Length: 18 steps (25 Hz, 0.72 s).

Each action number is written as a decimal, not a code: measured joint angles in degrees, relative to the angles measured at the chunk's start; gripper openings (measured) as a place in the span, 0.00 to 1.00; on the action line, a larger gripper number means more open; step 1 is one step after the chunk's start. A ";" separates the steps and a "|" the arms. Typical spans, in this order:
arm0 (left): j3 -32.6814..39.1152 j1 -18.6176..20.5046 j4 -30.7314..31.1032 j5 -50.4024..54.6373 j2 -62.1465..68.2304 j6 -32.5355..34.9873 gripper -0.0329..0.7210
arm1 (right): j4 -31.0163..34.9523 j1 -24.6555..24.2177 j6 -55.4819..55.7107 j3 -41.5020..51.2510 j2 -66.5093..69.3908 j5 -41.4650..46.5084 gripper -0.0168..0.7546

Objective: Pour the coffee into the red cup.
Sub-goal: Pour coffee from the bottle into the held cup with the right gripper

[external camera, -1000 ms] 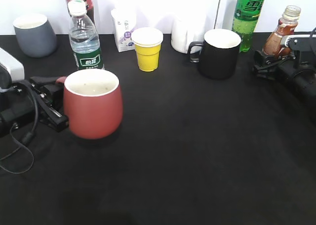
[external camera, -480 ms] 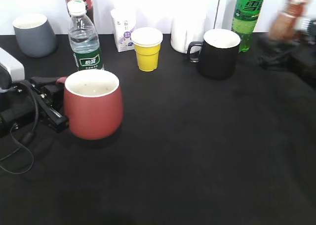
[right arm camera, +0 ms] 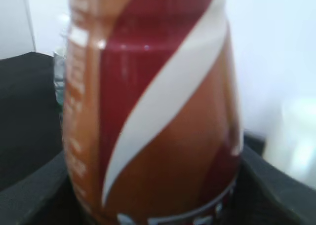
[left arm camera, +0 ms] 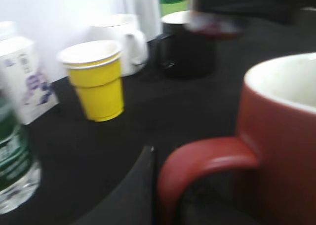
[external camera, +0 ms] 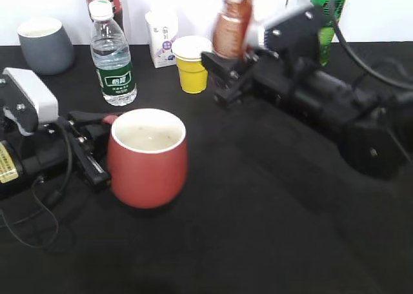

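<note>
Since a second ago the red cup (external camera: 147,158) has moved right and toward the camera, and the coffee (external camera: 232,22) has travelled from the far right edge to just right of the yellow cup (external camera: 191,64), carried high and blurred with motion. The black mug seen earlier is now hidden behind the right arm.

Nearest is the red cup — rounded, matte brick-red with a white inside — held above the black table (external camera: 258,242). The left gripper (external camera: 87,152) pinches its loop handle (left arm camera: 202,161); the left wrist view shows a dark finger pressed against the handle's outer side.

Behind it, the clear water bottle (external camera: 112,55) with a green label stands upright, well apart from the cup. The small yellow cup, ribbed and white-rimmed, sits near the back, with a white milk carton (external camera: 161,39) just beside it on the left.

The right gripper (external camera: 226,71) reaches across the middle, jaws clamped on the coffee's lower body. Its curvy bottle stays upright; the right wrist view fills with its brown, red and white label. A grey cup (external camera: 44,46) stands at far left, a green soda bottle (external camera: 328,4) at far right, partly behind the right arm.
</note>
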 joint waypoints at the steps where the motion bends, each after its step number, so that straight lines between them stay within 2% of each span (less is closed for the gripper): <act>1: 0.00 -0.18 -0.07 0.00 0.00 0.00 0.11 | -1.39 0.00 -1.67 -0.82 0.00 0.93 0.72; 4: 0.00 -0.18 -0.21 0.00 0.00 0.00 0.11 | -8.64 0.00 -4.20 -2.98 0.42 2.14 0.72; 7: 0.00 -0.22 -0.28 0.00 0.00 0.00 0.11 | -11.61 0.00 -10.89 -3.09 1.96 2.25 0.72; 11: 0.00 -0.22 -0.51 0.00 0.00 0.00 0.11 | -11.62 0.00 -23.53 -3.09 2.67 -1.41 0.72; 18: 0.00 -0.22 -1.31 0.00 0.00 0.00 0.11 | -6.42 0.00 -46.79 -3.09 2.69 -2.04 0.72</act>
